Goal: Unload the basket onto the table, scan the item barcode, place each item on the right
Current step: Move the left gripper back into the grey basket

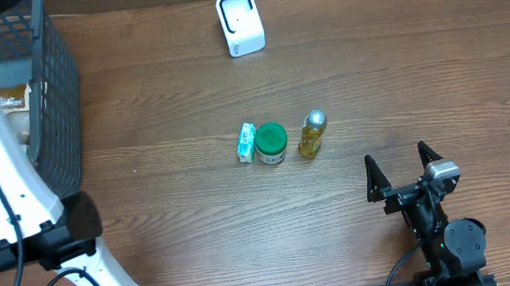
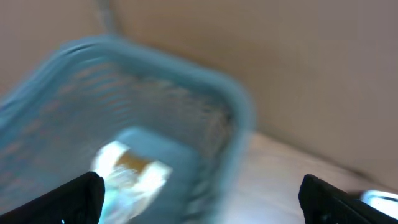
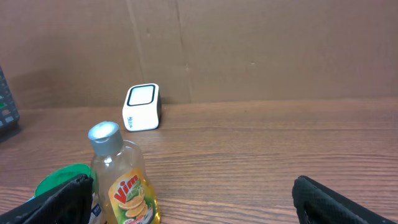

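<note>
A white barcode scanner (image 1: 241, 22) stands at the back of the table; the right wrist view also has the scanner (image 3: 142, 107). Mid-table sit a small teal box (image 1: 247, 143), a green-lidded jar (image 1: 271, 143) and a yellow Vim bottle (image 1: 311, 134). My right gripper (image 1: 397, 159) rests open near the front right, with the bottle (image 3: 124, 180) well off to its left. My left gripper (image 2: 205, 205) hangs open and empty over the basket (image 2: 155, 81). A blurred pale packet (image 2: 134, 171) lies on the basket floor.
The dark mesh basket (image 1: 49, 97) fills the far left edge, with the packet (image 1: 11, 99) inside. My white left arm (image 1: 1, 186) crosses in front of it. A cardboard wall (image 3: 249, 50) backs the table.
</note>
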`<move>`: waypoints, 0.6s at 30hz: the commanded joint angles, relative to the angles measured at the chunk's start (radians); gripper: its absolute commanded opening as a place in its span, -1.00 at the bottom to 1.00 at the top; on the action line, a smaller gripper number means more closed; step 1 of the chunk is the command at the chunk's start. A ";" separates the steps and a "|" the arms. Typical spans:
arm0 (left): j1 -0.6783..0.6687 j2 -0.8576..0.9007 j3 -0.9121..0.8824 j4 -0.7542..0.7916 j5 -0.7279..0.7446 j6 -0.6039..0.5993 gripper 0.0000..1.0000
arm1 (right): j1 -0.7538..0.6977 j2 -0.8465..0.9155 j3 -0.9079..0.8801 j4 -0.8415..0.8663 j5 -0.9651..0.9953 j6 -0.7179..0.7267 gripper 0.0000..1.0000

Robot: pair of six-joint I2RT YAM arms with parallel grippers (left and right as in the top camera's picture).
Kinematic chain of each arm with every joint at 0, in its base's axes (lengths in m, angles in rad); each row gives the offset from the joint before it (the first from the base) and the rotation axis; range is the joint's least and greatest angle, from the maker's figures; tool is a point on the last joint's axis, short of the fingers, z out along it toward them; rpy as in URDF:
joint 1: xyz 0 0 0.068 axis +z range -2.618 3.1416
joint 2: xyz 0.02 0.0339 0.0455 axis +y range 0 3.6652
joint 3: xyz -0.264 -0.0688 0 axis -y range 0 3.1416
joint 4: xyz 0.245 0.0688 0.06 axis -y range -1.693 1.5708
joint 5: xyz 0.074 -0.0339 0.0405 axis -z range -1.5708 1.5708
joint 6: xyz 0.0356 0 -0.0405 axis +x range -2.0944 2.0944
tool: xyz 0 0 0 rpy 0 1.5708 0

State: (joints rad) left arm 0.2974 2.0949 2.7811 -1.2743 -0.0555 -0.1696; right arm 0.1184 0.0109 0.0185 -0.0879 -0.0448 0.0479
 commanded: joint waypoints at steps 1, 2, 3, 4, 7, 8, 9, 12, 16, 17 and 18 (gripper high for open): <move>0.060 0.015 -0.046 -0.056 -0.166 0.051 1.00 | -0.003 -0.008 -0.011 0.006 0.005 -0.008 1.00; 0.076 0.017 -0.072 -0.068 -0.179 0.051 0.99 | -0.003 -0.008 -0.011 0.006 0.005 -0.008 1.00; 0.089 0.018 -0.102 -0.078 -0.195 0.051 1.00 | -0.003 -0.008 -0.011 0.006 0.005 -0.008 1.00; 0.113 0.019 -0.170 -0.087 -0.235 0.051 1.00 | -0.003 -0.008 -0.011 0.006 0.005 -0.008 1.00; 0.142 0.020 -0.304 -0.076 -0.273 0.062 0.99 | -0.003 -0.008 -0.011 0.006 0.005 -0.008 1.00; 0.150 0.020 -0.347 -0.067 -0.273 0.074 0.99 | -0.003 -0.008 -0.011 0.006 0.005 -0.008 1.00; 0.158 0.020 -0.396 -0.052 -0.273 0.088 0.99 | -0.003 -0.008 -0.011 0.006 0.005 -0.008 1.00; 0.184 0.020 -0.554 0.006 -0.266 0.127 1.00 | -0.003 -0.008 -0.011 0.006 0.005 -0.008 1.00; 0.215 0.020 -0.713 0.085 -0.258 0.158 1.00 | -0.003 -0.008 -0.011 0.006 0.005 -0.008 1.00; 0.222 0.020 -0.747 0.108 -0.243 0.174 1.00 | -0.003 -0.008 -0.011 0.006 0.005 -0.008 1.00; 0.232 0.020 -0.795 0.148 -0.198 0.213 0.99 | -0.003 -0.008 -0.011 0.006 0.005 -0.008 1.00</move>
State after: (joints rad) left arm 0.5053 2.1109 2.0766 -1.1809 -0.2989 -0.0460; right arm 0.1184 0.0109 0.0185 -0.0875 -0.0448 0.0475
